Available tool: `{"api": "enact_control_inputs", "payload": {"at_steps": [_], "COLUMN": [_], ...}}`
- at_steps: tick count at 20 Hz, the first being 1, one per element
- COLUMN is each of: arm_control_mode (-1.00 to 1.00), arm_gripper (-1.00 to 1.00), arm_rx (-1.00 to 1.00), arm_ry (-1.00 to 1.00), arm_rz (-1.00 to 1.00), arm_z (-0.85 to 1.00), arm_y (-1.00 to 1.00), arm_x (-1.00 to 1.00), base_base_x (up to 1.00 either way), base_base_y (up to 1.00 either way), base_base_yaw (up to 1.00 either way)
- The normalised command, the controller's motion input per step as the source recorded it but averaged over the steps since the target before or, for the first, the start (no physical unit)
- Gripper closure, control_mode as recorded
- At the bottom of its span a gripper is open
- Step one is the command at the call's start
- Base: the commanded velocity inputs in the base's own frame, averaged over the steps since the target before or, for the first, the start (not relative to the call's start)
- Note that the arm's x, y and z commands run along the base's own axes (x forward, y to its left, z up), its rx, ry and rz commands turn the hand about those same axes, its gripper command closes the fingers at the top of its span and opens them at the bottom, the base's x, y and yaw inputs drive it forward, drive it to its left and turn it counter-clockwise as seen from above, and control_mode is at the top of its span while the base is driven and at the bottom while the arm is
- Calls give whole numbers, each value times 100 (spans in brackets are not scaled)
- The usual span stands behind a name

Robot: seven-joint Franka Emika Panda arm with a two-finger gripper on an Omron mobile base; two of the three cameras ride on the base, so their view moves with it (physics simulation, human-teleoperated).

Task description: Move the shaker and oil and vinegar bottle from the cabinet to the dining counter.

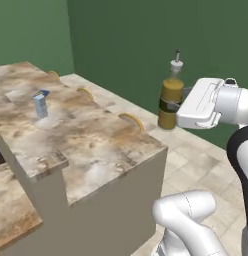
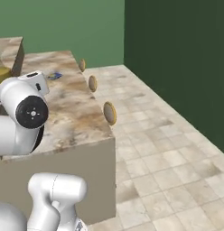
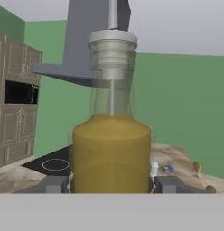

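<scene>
One bottle (image 1: 170,102) sits pinched in the claw (image 1: 177,106), right of the dining counter (image 1: 91,135); keep it upright while carrying it over.

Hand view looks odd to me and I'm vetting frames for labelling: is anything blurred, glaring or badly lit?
Hand view: the oil and vinegar bottle looms large and soft-edged, no glare. Left base view: flat even light; the bottle sharp enough, the dining counter mottled and slightly smeared. Right base view: similarly flat, faint shadows.
</scene>
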Motion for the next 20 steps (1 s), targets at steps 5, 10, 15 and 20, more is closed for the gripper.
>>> {"api": "enact_control_inputs", "payload": {"at_steps": [5,10,15,20], "arm_control_mode": [100,100,100,100], "arm_gripper": [100,100,100,100], "arm_rx": [0,0,0,0], "arm_ry": [0,0,0,0], "arm_rz": [0,0,0,0], "arm_z": [0,0,0,0], "arm_y": [0,0,0,0], "arm_x": [0,0,0,0], "base_base_x": [71,74,71,63], "base_base_y": [-35,-31,-35,-38], "base_base_yaw": [43,43,42,42]}}
